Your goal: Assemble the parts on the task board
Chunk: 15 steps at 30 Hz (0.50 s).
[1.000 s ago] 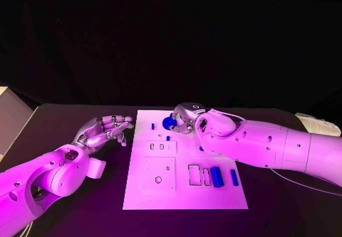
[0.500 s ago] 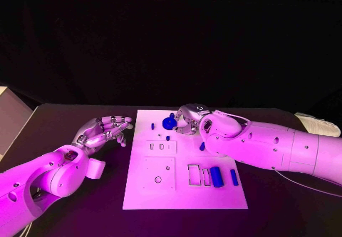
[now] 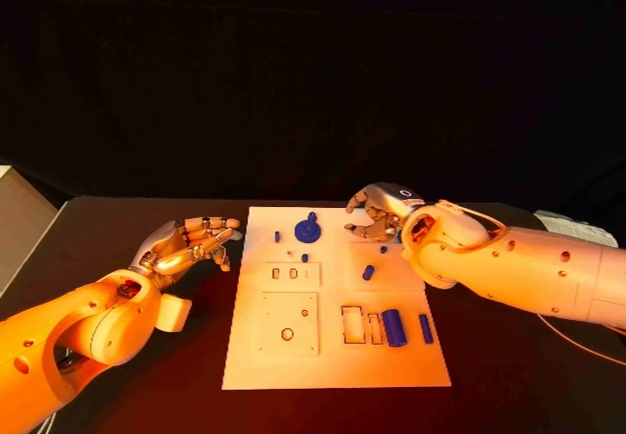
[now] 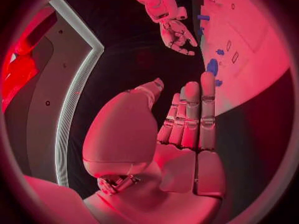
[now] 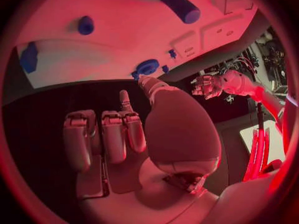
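Observation:
The white task board lies mid-table. A blue gear sits on its far part, also seen as the gear and the gear. My right hand hovers just right of the gear, apart from it, fingers curled and holding nothing; the right hand looks the same from the left wrist. My left hand hangs open beside the board's left edge, its fingers straight. Small blue pegs lie mid-board. Two blue cylinders lie near the front right.
Two raised square plates with holes and a rectangular slot frame sit on the board's near half. A pale box stands at the table's left edge. A white object lies at the far right.
My right hand has let go of the blue gear and drawn off to the right; the gear stays on the board's far part. The left hand has not moved.

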Each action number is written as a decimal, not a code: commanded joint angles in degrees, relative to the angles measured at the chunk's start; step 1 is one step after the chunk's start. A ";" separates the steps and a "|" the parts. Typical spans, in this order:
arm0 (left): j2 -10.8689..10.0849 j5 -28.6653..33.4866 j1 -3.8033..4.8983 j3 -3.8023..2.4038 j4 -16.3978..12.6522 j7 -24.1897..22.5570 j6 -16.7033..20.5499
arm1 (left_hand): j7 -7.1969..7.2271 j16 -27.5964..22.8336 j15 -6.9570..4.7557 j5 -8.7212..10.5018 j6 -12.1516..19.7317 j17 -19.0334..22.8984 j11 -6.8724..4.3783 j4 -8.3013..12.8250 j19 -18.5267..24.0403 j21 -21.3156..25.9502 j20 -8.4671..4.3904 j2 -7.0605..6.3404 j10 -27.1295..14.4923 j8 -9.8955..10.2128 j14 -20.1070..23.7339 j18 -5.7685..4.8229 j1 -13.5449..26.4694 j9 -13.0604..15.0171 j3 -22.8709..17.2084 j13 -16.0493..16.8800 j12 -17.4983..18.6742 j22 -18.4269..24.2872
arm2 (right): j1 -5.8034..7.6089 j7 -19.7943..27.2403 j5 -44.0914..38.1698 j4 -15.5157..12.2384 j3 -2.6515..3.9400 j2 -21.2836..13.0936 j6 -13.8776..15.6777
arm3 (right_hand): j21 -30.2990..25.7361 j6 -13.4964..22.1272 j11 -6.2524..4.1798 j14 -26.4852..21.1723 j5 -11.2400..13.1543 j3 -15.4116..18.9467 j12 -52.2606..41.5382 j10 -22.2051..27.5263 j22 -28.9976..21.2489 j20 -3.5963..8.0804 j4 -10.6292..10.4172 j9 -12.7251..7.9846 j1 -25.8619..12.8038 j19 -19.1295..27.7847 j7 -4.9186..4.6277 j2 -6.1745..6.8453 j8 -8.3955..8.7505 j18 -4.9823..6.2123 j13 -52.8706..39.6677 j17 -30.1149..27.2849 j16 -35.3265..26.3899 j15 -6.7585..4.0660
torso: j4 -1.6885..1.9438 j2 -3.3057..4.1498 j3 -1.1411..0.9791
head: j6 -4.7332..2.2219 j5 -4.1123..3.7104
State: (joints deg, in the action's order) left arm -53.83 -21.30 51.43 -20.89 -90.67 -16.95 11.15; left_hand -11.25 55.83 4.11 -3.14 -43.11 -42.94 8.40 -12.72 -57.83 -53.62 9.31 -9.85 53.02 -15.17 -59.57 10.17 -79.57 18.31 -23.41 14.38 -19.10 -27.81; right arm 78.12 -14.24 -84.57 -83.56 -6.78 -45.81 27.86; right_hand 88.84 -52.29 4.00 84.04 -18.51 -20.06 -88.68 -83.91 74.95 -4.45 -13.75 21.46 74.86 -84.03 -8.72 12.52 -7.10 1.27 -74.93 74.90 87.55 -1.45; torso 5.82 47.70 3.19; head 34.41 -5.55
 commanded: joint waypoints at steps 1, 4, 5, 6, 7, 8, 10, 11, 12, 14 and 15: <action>0.12 -0.30 -0.01 -0.03 -0.01 -1.25 -1.53 | -0.94 -0.39 -0.03 -0.09 0.25 0.17 -0.06 0.33 0.42 0.33 -0.01 0.28 -0.13 -0.33 0.46 0.41 0.21 0.11 -0.24 0.00 -0.31 0.18 | 0.42 11.60 12.09 0.38 0.07 -2.22 2.38 | 0.05 0.07 -0.07 4.46 0.99 -0.28 0.17 -4.58 13.67 0.37 1.15 -0.02 1.69 -5.52 0.05 0.54 0.19 -0.92 -13.64 8.43 -0.18 -0.25 | -0.53 -0.30 -0.19 | -0.38 0.25; 0.22 -0.42 -0.02 -0.03 0.04 -1.33 -1.85 | -0.78 -0.55 -0.15 -0.07 -0.02 0.32 -0.22 0.63 0.53 0.41 -0.04 0.19 0.37 -0.53 0.49 0.46 -0.03 0.22 -0.41 0.07 -0.66 0.28 | 0.64 14.83 14.92 1.12 0.09 -4.33 0.90 | 0.34 0.04 -0.05 4.53 1.51 -0.44 0.16 -4.59 14.04 0.38 1.97 -0.03 2.82 -5.64 0.03 1.11 0.27 -1.02 -13.66 8.70 -0.09 -0.29 | -0.61 -0.39 -0.34 | -0.41 0.19; 0.27 -0.48 -0.05 -0.03 0.05 -1.34 -1.98 | -0.75 -0.55 -0.18 -0.07 -0.07 0.34 -0.26 0.73 0.52 0.41 -0.06 0.13 0.46 -0.57 0.46 0.47 -0.11 0.24 -0.45 0.07 -0.72 0.29 | 0.70 15.82 15.64 1.56 0.09 -5.05 0.20 | 0.38 0.03 -0.05 4.54 1.54 -0.44 0.13 -4.62 14.09 0.38 2.03 -0.03 2.91 -5.66 0.04 1.16 0.27 -1.03 -13.69 8.77 -0.07 -0.30 | -0.66 -0.42 -0.44 | -0.45 0.08; 0.32 -0.55 -0.11 -0.03 0.06 -1.33 -2.10 | -0.72 -0.56 -0.20 -0.07 -0.10 0.36 -0.28 0.82 0.51 0.40 -0.07 0.09 0.52 -0.59 0.43 0.47 -0.17 0.25 -0.48 0.07 -0.76 0.30 | 0.74 16.69 16.19 2.11 0.09 -5.68 -0.57 | 0.52 0.01 -0.07 4.58 1.75 -0.42 0.12 -4.63 14.26 0.40 2.40 -0.04 3.38 -5.71 0.08 1.48 0.30 -1.07 -13.70 8.93 -0.01 -0.35 | -0.69 -0.45 -0.50 | -0.48 -0.04; 0.36 -0.69 -0.21 -0.03 0.05 -1.31 -2.24 | -0.65 -0.50 -0.29 -0.05 -0.20 0.40 -0.37 1.08 0.43 0.32 -0.14 -0.07 0.80 -0.66 0.26 0.48 -0.37 0.30 -0.57 0.09 -0.94 0.30 | 0.78 17.70 16.77 3.03 0.09 -6.42 -1.59 | 0.56 0.01 -0.09 4.60 1.91 -0.40 0.14 -4.61 14.31 0.43 2.63 -0.04 3.68 -5.73 0.12 1.66 0.32 -1.08 -13.67 9.03 0.02 -0.39 | -0.77 -0.51 -0.59 | -0.49 -0.16; 0.39 -0.83 -0.31 -0.03 0.03 -1.28 -2.32 | -0.59 -0.40 -0.37 -0.04 -0.23 0.40 -0.45 1.27 0.33 0.22 -0.20 -0.16 1.11 -0.70 0.07 0.49 -0.50 0.32 -0.66 0.13 -1.14 0.29 | 0.80 18.31 17.07 3.76 0.09 -6.85 -2.29 | 0.59 0.03 -0.12 4.60 2.03 -0.38 0.16 -4.60 14.35 0.45 2.84 -0.05 3.97 -5.74 0.15 1.82 0.35 -1.09 -13.66 9.05 0.03 -0.43 | -0.81 -0.54 -0.63 | -0.49 -0.17; 0.43 -1.17 -0.55 -0.03 0.00 -1.20 -2.46 | -0.47 -0.23 -0.52 -0.02 -0.28 0.40 -0.61 1.82 0.14 0.00 -0.36 -0.47 1.62 -0.76 -0.22 0.49 -0.93 0.37 -0.86 0.21 -1.52 0.24 | 0.81 19.26 17.48 5.25 0.08 -7.50 -3.52 | 0.64 0.12 -0.33 4.63 3.13 -0.18 0.17 -4.60 14.41 0.57 3.54 -0.08 4.96 -5.76 0.46 2.32 0.47 -1.11 -13.66 9.22 0.08 -0.62 | -0.91 -0.59 -0.77 | -0.41 -0.13; 0.44 -1.24 -0.60 -0.03 -0.01 -1.19 -2.48 | -0.46 -0.22 -0.53 -0.02 -0.28 0.40 -0.62 1.85 0.13 -0.01 -0.37 -0.49 1.68 -0.77 -0.23 0.48 -0.95 0.38 -0.88 0.23 -1.57 0.24 | 0.81 19.40 17.54 5.55 0.08 -7.60 -3.75 | 0.67 0.17 -0.47 4.65 3.52 -0.10 0.15 -4.61 14.44 0.64 3.65 -0.09 5.14 -5.77 0.65 2.37 0.51 -1.11 -13.68 9.28 0.10 -0.71 | -0.94 -0.59 -0.81 | -0.45 -0.13; 0.46 -1.41 -0.71 -0.03 -0.02 -1.15 -2.53 | -0.21 0.08 -0.81 0.00 -0.37 0.31 -0.99 2.39 -0.05 -0.28 -0.57 -0.71 3.24 -0.86 -0.56 0.50 -1.29 0.44 -1.03 0.77 -2.84 0.16 | 0.80 19.70 17.66 6.28 0.08 -7.82 -4.29 | 0.67 0.25 -0.61 4.67 3.94 0.02 0.13 -4.64 14.45 0.73 3.77 -0.11 5.34 -5.77 0.81 2.44 0.57 -1.12 -13.70 9.36 0.12 -0.85 | -0.97 -0.61 -0.87 | -0.50 -0.16; 0.51 -1.70 -0.87 -0.03 -0.01 -1.07 -2.63 | -0.06 0.28 -0.98 0.01 -0.39 0.24 -1.19 2.70 -0.13 -0.47 -0.74 -0.86 3.70 -0.89 -0.72 0.49 -1.40 0.48 -1.10 1.13 -3.57 0.11 | 0.75 20.07 17.56 7.50 0.07 -8.10 -5.28 | 0.65 0.39 -0.73 4.67 4.24 0.18 0.10 -4.67 14.42 0.85 3.96 -0.14 5.63 -5.76 0.93 2.57 0.67 -1.11 -13.73 9.40 0.13 -0.97 | -1.04 -0.63 -1.05 | -0.47 -0.36; 0.54 -1.85 -0.94 -0.03 0.00 -1.04 -2.68 | -0.03 0.32 -1.01 0.02 -0.38 0.22 -1.23 2.83 -0.15 -0.51 -0.78 -0.94 3.73 -0.90 -0.74 0.48 -1.49 0.49 -1.12 1.22 -3.72 0.09 | 0.69 20.20 17.34 8.10 0.06 -8.20 -5.82 | 0.66 0.45 -0.77 4.67 4.32 0.26 0.13 -4.64 14.43 0.90 4.05 -0.15 5.75 -5.77 0.96 2.65 0.70 -1.11 -13.70 9.38 0.12 -1.00 | -1.06 -0.64 -1.10 | -0.47 -0.45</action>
State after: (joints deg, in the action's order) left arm -53.45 -21.95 50.58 -20.91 -90.58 -17.19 10.15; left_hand -11.25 55.90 3.28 -3.14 -43.11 -42.65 7.16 -10.00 -57.84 -53.86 8.89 -10.81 56.55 -15.79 -59.99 10.17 -80.54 18.73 -24.66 15.54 -22.63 -27.66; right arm 78.89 2.13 -69.24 -76.05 -6.73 -53.95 25.72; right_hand 89.20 -51.88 3.48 83.94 -14.42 -19.79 -88.68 -84.03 74.94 -3.95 -10.03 21.37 80.02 -83.94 -8.29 15.16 -6.74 1.26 -74.92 74.90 87.55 -2.18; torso 4.93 47.14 2.38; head 33.94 -5.80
